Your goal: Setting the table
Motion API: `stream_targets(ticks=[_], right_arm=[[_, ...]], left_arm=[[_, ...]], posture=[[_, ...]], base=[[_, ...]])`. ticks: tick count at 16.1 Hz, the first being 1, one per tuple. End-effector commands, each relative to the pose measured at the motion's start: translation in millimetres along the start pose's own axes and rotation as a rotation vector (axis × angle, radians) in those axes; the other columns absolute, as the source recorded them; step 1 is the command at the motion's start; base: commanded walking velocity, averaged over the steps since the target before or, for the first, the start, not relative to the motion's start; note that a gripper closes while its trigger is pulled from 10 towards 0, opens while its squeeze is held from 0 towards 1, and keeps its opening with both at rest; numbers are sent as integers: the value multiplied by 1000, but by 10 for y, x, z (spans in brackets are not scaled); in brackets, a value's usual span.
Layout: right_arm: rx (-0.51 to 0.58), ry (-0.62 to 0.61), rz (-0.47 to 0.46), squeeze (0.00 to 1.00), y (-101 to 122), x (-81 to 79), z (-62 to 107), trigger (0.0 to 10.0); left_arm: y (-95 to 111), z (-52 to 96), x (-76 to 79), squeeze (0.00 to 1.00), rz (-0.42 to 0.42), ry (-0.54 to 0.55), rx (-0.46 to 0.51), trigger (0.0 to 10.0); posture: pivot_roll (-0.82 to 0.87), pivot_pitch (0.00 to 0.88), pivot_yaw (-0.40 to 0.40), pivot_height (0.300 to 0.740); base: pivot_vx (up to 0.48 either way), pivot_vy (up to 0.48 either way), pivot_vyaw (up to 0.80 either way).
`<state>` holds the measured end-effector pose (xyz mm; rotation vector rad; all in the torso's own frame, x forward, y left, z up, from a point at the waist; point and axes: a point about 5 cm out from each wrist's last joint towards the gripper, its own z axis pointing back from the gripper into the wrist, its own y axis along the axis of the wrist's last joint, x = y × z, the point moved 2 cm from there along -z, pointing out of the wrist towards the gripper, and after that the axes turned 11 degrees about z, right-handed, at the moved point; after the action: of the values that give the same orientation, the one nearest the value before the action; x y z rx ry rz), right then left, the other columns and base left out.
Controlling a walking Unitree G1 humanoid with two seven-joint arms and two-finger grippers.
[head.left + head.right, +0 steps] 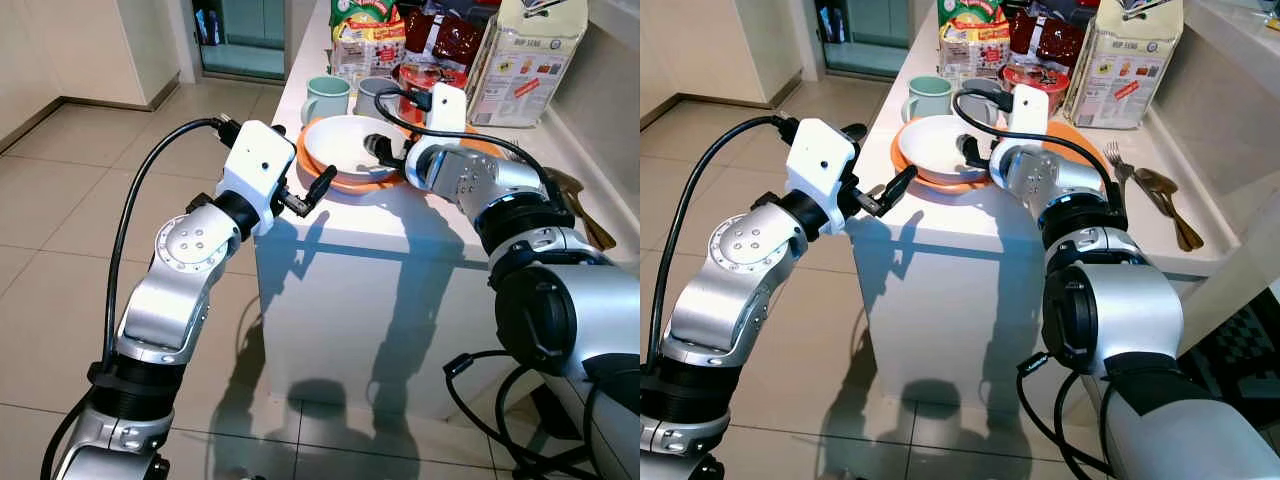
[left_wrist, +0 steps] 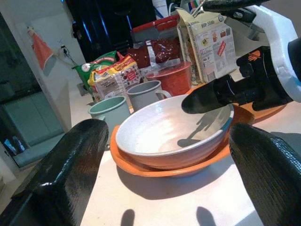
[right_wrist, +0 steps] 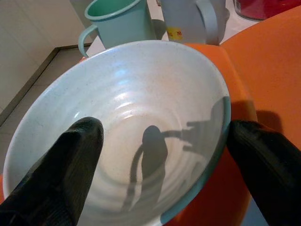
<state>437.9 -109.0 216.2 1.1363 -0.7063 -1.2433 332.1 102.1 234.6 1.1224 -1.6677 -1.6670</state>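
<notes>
A white bowl (image 1: 343, 142) sits on an orange plate (image 1: 350, 185) near the left end of the white counter (image 1: 400, 225). My right gripper (image 1: 381, 149) is open at the bowl's right rim. In the right wrist view one of its fingers (image 3: 70, 155) hangs over the bowl's inside and the other is outside the rim, over the plate. My left gripper (image 1: 311, 193) is open just off the counter's front left edge. It points at the bowl (image 2: 164, 134) and holds nothing.
Behind the bowl stand a green mug (image 1: 327, 98), a grey mug (image 1: 375, 92), a red tub (image 1: 420, 78), snack packets (image 1: 366, 40) and a tall paper bag (image 1: 525, 58). A fork and spoons (image 1: 1150, 188) lie at the right. Tiled floor (image 1: 80, 190) spreads to the left.
</notes>
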Motion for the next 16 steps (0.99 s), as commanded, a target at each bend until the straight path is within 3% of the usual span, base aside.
stream_targets(ticks=[1, 7, 8, 9, 10, 11, 12, 16], right_arm=[[3, 24, -24, 0, 60, -41, 7, 10000], [-68, 20, -56, 0, -85, -35, -7, 10000], [-86, 11, -105, 0, -145, -4, -7, 9529], [-89, 9, -116, 0, -158, 5, -7, 7686], [-92, 10, -130, 0, -167, 13, -5, 3686], [-93, 8, -135, 0, -170, 20, -3, 2314], [-94, 4, -150, 0, -175, 35, -1, 275], [-96, 0, -170, 0, -177, 60, 6, 0]], left_arm=[[22, 13, 31, 671, -4, -19, 6, 10000], [12, 9, 67, 667, 0, -31, 3, 10000], [-1, 13, 92, 671, 0, -45, -4, 10000], [-5, 14, 102, 671, 3, -53, -6, 10000], [-9, 14, 111, 671, 4, -59, -10, 10000], [-13, 14, 117, 671, 4, -65, -13, 10000], [-19, 15, 129, 675, 6, -75, -18, 10000], [-62, 43, 190, 671, 12, -108, -39, 10000]], posture=[[60, 0, -78, 740], [63, 0, -79, 740], [63, 0, -80, 740], [63, 0, -80, 740], [62, 0, -79, 740], [61, 0, -79, 740], [61, 0, -79, 740], [59, 0, -79, 740]], base=[[0, 0, 0], [0, 0, 0], [0, 0, 0], [0, 0, 0], [0, 0, 0], [0, 0, 0], [0, 0, 0], [0, 0, 0]])
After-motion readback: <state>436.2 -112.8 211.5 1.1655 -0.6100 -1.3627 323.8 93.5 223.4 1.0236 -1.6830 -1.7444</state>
